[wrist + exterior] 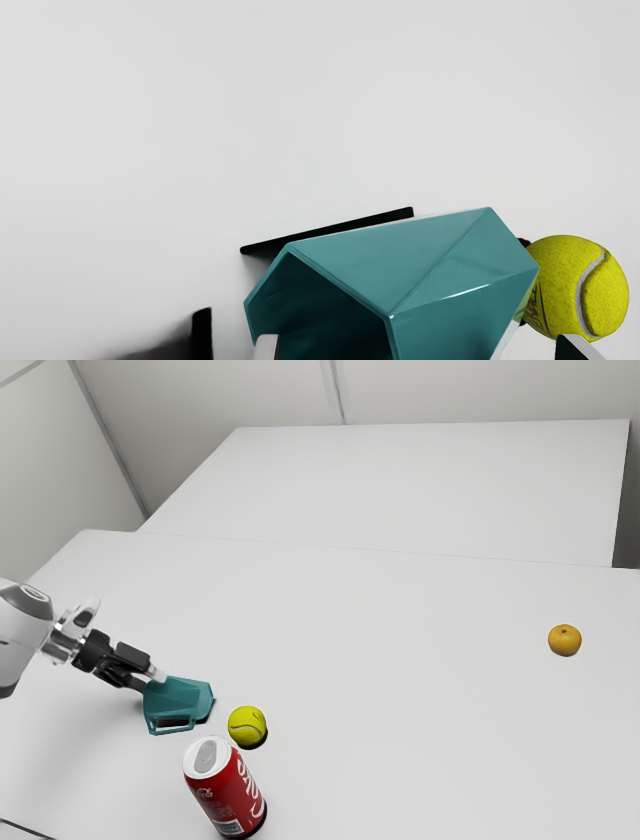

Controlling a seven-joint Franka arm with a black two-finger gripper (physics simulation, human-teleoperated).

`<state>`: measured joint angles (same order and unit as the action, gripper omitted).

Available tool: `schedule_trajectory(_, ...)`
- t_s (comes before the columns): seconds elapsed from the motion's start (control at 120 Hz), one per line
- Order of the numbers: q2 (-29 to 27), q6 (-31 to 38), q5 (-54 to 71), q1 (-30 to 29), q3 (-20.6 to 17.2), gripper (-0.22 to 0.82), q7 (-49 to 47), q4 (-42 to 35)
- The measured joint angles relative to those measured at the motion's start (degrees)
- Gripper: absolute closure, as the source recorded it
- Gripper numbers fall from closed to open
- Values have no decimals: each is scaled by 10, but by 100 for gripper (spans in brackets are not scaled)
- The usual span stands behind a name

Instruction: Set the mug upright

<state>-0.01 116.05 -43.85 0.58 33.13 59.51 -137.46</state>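
Nearest, the jaws stand wide apart at the mug [440,280], with nothing clamped between them; one tip shows against its open mouth, the other beside the ball. The mug lies on its side on the tabletop [400,690], mouth toward the arm, its handle [172,727] on the side nearer the exterior camera. It looks like glazed ceramic: rigid, moderately heavy, breakable if dropped, and apt to slide under the pads. The flat facets should give better purchase than the slanting edges between them. I would take it across the body, a pad on each opposing wall, close to the rim, and roll it up over its base; the thin handle is a poor, twisting hold. Just beyond the base sits the tennis ball [575,287], likely to roll if nudged. Farther along, the red can [228,790] stands upright; the orange fruit [565,640] rests well apart, out of the way.
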Motion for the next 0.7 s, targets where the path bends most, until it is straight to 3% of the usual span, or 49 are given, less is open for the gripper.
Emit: schedule_trajectory(0.7, 20, -81, -68, -27, 1, 0, 31, -9)
